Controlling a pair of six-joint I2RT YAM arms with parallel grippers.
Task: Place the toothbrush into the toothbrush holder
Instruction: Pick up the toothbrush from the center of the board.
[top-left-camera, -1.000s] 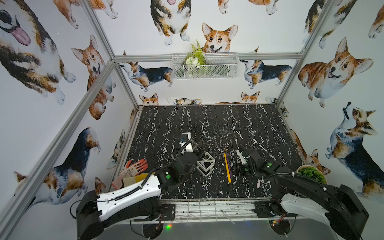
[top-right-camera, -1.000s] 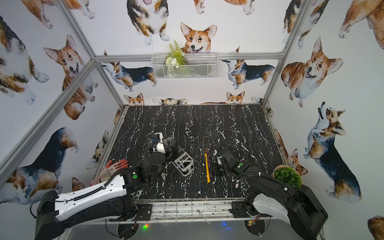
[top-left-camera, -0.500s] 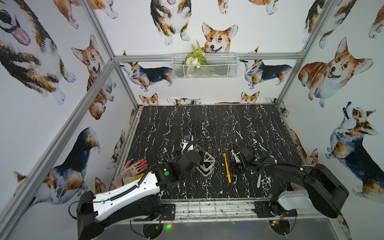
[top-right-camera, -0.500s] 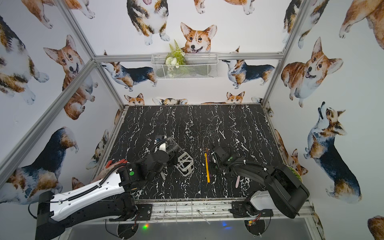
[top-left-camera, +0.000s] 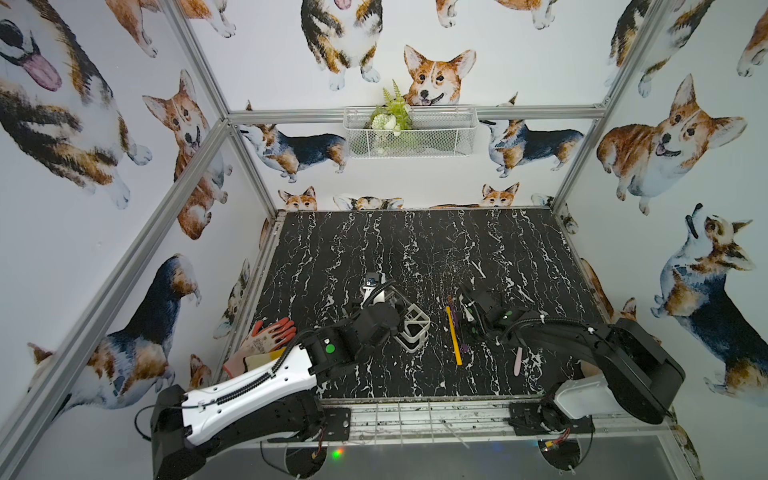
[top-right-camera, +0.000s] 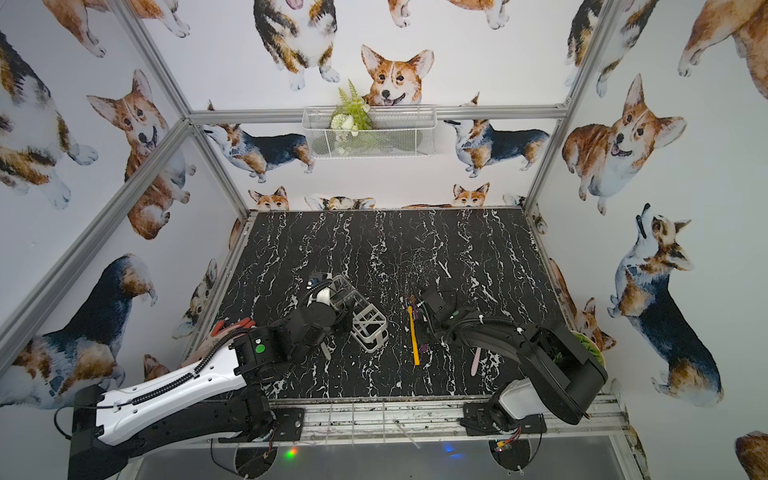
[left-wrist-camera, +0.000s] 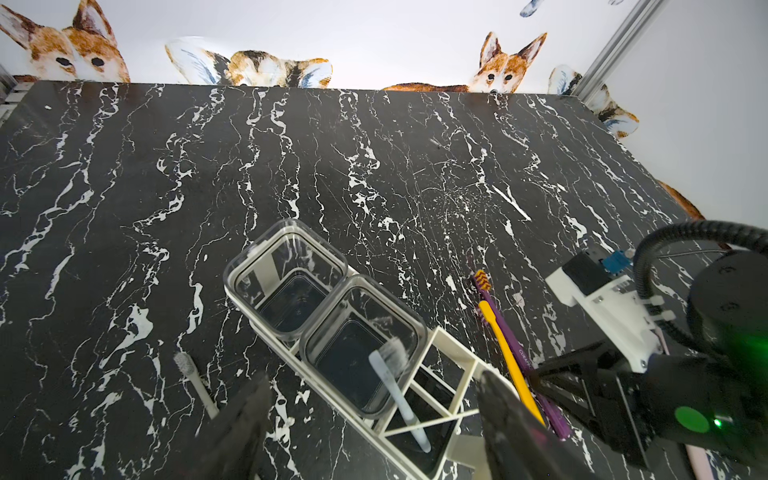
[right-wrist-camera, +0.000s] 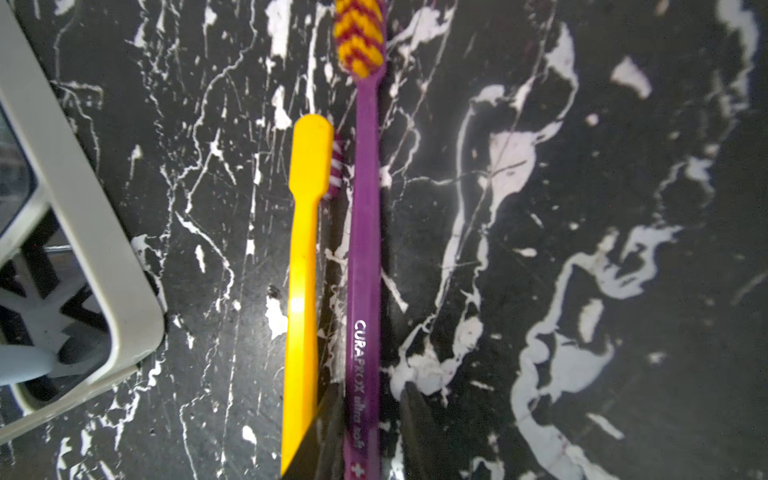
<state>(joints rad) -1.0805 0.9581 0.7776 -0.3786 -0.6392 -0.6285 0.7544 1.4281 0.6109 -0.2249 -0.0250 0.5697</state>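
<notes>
The toothbrush holder (top-left-camera: 413, 328) (top-right-camera: 369, 328) is a white-framed caddy with clear cups (left-wrist-camera: 286, 286), lying left of centre near the table's front. A pale toothbrush (left-wrist-camera: 399, 395) leans inside it. My left gripper (left-wrist-camera: 374, 436) is open, and its wide-set fingers (left-wrist-camera: 241, 424) straddle the holder's near end. A purple toothbrush (right-wrist-camera: 363, 249) (top-left-camera: 458, 328) lies flat on the black marble, with a yellow toothbrush (right-wrist-camera: 303, 291) (top-left-camera: 453, 338) right beside it. My right gripper (right-wrist-camera: 372, 419) has its fingers either side of the purple handle's lower part, one finger (right-wrist-camera: 332, 415) wedged between the two brushes.
A pink toothbrush (top-left-camera: 517, 361) lies under the right arm. A grey one (left-wrist-camera: 195, 386) lies beside the holder. An orange glove (top-left-camera: 270, 334) sits off the table's left edge and a green plant bowl (top-right-camera: 586, 345) off its right. A wire basket (top-left-camera: 409, 133) hangs on the back wall.
My right gripper has edged left onto the brushes and its jaws have narrowed round the purple handle. The left gripper shifted slightly right over the holder's end.
</notes>
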